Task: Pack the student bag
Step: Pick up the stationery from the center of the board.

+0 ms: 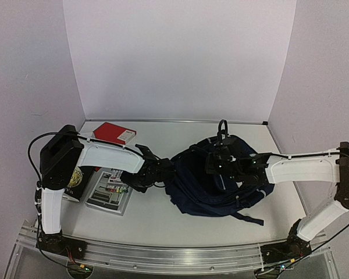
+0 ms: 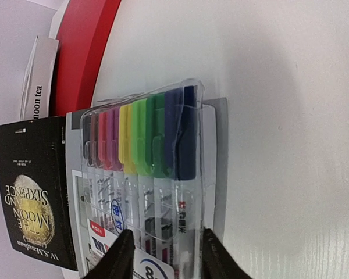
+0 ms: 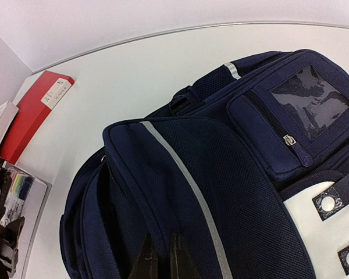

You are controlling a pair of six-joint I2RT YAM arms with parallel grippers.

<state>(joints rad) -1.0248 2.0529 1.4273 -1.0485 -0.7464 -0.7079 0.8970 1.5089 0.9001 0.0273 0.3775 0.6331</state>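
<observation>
The student bag (image 1: 193,192), navy with thin grey stripes, lies in the middle-right of the table; it fills the right wrist view (image 3: 232,192). My right gripper (image 1: 212,168) is over its top and shut on a fold of fabric beside the open zip (image 3: 161,258). My left gripper (image 1: 130,185) is open just left of the bag. Its fingers straddle the near end of a clear pack of coloured markers (image 2: 145,145): one fingertip (image 2: 119,258) is over the pack, the other at its right edge. The pack (image 1: 113,187) lies on a grey book (image 1: 107,197).
A red book (image 1: 114,132) lies at the back left, also in the left wrist view (image 2: 81,52). A black book, "The Moon and Sixpence" (image 2: 32,209), lies left of the grey one (image 1: 75,181). A white tea box (image 2: 38,75) sits beside the red book.
</observation>
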